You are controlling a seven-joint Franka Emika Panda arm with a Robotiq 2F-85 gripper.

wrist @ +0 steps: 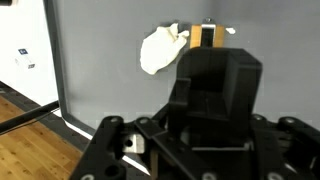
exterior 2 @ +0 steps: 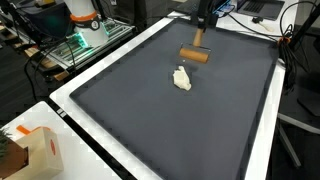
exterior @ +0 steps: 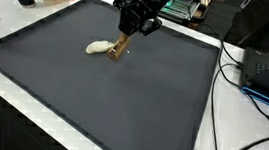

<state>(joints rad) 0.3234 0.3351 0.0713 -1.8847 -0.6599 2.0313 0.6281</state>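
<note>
Evidently our fingers (exterior: 133, 29) hang directly over the wooden roller (exterior: 121, 48) near the far edge of the tabletop (exterior: 101, 107), a white wad (exterior: 98, 48) just beside it, and they are gripping the roller's handle, though we cannot tell their opening.

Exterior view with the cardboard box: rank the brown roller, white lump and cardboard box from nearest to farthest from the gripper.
1. Brown roller, right by the gripper, at the far end of the mat.
2. White lump, mid-mat, just past the roller.
3. Cardboard box, off the mat, at the near corner.
</note>
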